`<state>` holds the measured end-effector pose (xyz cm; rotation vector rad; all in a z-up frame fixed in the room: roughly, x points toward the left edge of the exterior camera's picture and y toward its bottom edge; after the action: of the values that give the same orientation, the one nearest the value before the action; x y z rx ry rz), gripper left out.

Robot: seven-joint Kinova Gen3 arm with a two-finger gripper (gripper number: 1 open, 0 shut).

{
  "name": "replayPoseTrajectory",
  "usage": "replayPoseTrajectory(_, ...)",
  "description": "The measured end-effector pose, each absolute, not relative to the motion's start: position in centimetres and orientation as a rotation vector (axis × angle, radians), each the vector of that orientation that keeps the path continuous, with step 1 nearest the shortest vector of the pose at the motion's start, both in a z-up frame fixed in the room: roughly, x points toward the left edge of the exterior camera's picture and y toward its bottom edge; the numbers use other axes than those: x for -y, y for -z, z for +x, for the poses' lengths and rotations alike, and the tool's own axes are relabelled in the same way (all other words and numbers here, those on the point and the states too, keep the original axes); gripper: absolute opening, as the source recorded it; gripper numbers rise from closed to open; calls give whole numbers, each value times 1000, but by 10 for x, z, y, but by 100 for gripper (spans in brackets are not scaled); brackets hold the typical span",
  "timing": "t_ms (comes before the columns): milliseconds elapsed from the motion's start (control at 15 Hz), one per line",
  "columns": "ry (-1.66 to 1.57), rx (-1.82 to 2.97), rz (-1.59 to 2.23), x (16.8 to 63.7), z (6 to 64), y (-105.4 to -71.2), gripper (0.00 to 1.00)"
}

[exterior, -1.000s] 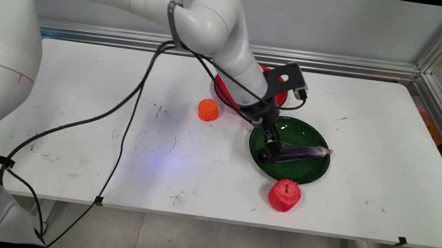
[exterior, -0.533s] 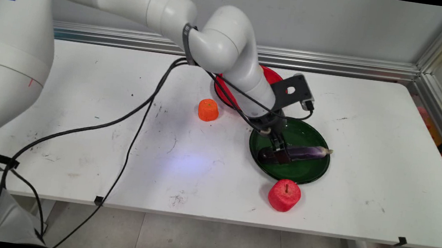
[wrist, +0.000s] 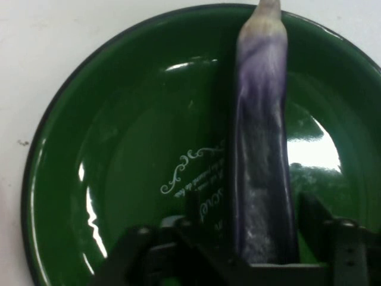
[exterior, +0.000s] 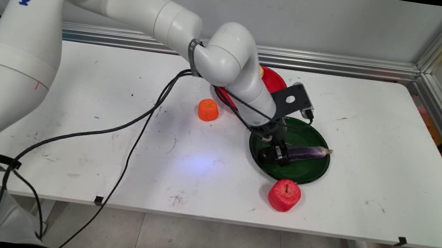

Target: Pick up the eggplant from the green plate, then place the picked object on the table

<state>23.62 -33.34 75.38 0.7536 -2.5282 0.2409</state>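
The white table (exterior: 368, 159) is the biggest thing here, and the green plate (exterior: 307, 172) sits on it a bit right of the middle. The white arm (exterior: 243, 80) reaches down over the plate's far left side, with black cables (exterior: 131, 130) hanging off it and trailing away to the plate's left. Just behind the green plate, and partly hidden by the arm, is a red plate (exterior: 270, 79). A long purple eggplant (exterior: 306, 152) lies flat across the green plate, its pale tip pointing to the plate's right rim. A red apple (exterior: 284, 195) stands on the table just in front of the green plate, close to its near rim. An orange piece that looks like a carrot chunk (exterior: 208, 110) stands on the table well to the plate's left. The black gripper (exterior: 278, 155) is down on the left end of the eggplant. In the hand view the eggplant (wrist: 262, 167) runs up from the gripper (wrist: 256, 238) over the shiny green plate (wrist: 119, 149), with one finger on each side of it, spread a little and not quite pressing it.
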Motion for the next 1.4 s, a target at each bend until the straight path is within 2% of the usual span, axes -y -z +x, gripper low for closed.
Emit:
replayPoseTrajectory(533,-229,2520,752,333,234,-754,0)
replayPoseTrajectory(933,-217,2515,721,339,245,-792,0)
replayPoseTrajectory(1400,-176,2585,689,325,295,-836,0)
